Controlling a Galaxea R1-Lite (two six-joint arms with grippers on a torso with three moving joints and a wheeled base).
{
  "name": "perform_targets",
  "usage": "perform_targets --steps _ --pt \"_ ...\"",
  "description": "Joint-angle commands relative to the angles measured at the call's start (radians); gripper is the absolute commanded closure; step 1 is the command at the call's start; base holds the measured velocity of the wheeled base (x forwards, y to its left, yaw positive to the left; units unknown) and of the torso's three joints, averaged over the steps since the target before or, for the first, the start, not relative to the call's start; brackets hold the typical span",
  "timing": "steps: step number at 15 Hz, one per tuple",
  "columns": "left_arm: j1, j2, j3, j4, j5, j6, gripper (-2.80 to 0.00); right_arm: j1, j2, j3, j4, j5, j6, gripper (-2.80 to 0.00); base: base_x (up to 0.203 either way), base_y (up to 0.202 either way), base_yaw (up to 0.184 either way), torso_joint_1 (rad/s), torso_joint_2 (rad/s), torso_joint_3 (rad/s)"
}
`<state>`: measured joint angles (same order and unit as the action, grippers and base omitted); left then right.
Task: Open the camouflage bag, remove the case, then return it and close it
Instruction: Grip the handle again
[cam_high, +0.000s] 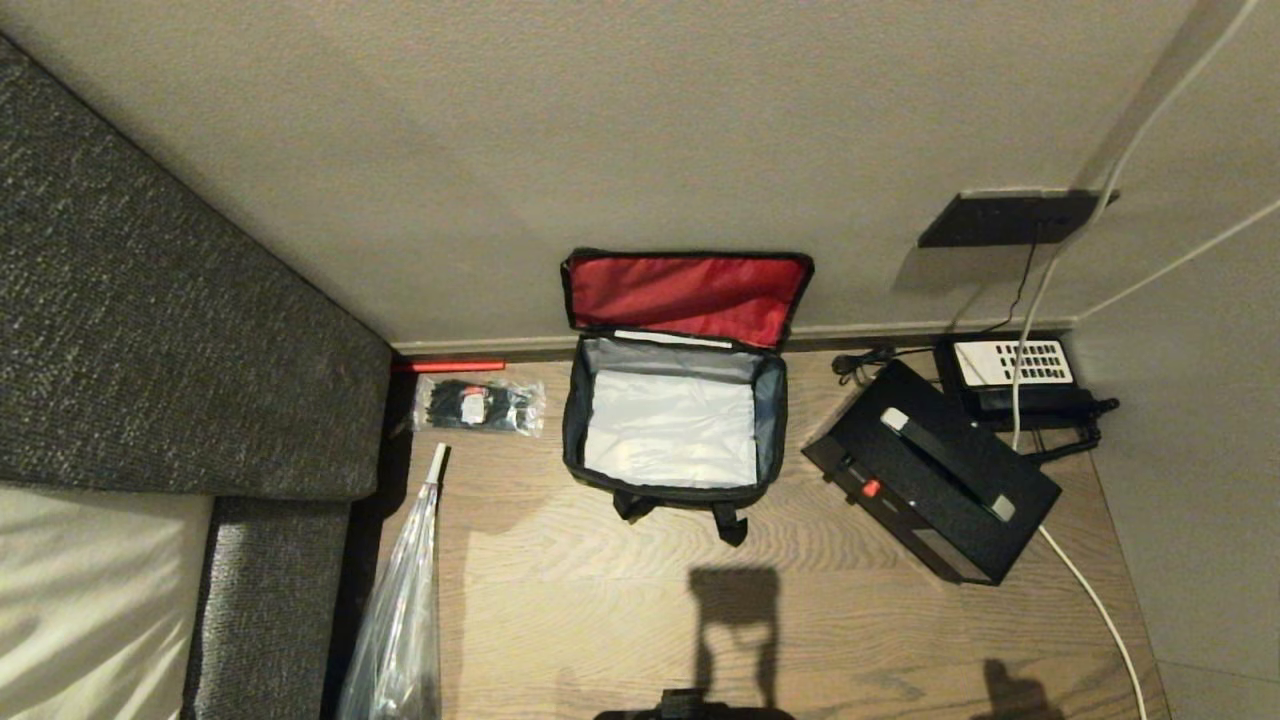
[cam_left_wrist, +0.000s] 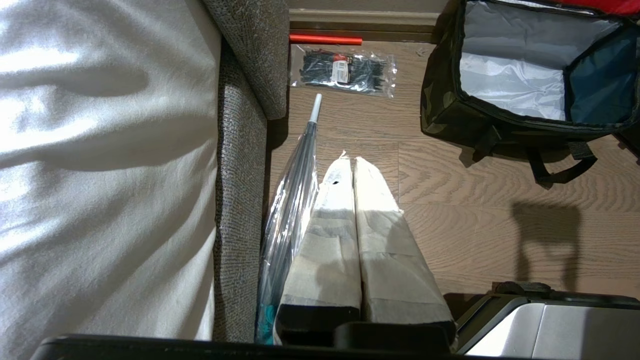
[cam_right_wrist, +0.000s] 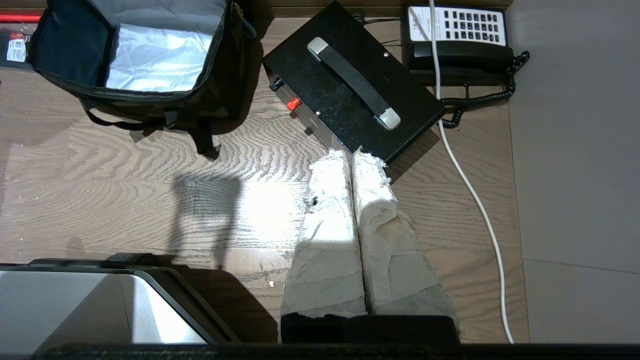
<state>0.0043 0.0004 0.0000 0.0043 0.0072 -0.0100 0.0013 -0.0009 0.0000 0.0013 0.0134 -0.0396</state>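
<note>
camouflage bag (cam_high: 672, 428): open, red lid up | case (cam_high: 930, 470): black, on floor beside

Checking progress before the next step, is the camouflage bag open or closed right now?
Open. The camouflage bag has its red-lined lid flipped back against the wall, baring an empty grey-white interior.

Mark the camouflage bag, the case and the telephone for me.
camouflage bag (cam_high: 770, 420): head view, right side wall.
case (cam_high: 960, 500): head view, black top face beside handle.
telephone (cam_high: 1010, 362): head view, white keypad.
</note>
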Motion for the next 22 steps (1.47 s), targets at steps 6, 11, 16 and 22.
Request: perform_targets --steps 6,11,16,22 --pt "0.000 -0.002 0.003 -0.001 0.000 -0.001 0.00 0.000 -0.005 0.000 0.000 0.003 -0.016 0.00 0.000 0.000 0.000 0.000 0.00 0.000" --pt "0.000 -0.002 0.003 0.000 0.000 -0.001 0.00 0.000 -0.005 -0.081 0.007 0.024 -0.025 0.00 0.000 0.000 0.000 0.000 0.00 0.000" --pt "0.000 -0.002 0.003 0.000 0.000 -0.001 0.00 0.000 -0.003 -0.664 0.500 0.151 0.100 0.00 0.000 0.000 0.000 0.000 0.00 0.000" --pt "0.000 -0.002 0.003 -0.001 0.000 0.000 0.00 0.000 0.001 -0.723 0.691 0.551 0.214 0.00 0.000 0.000 0.000 0.000 0.00 0.000"
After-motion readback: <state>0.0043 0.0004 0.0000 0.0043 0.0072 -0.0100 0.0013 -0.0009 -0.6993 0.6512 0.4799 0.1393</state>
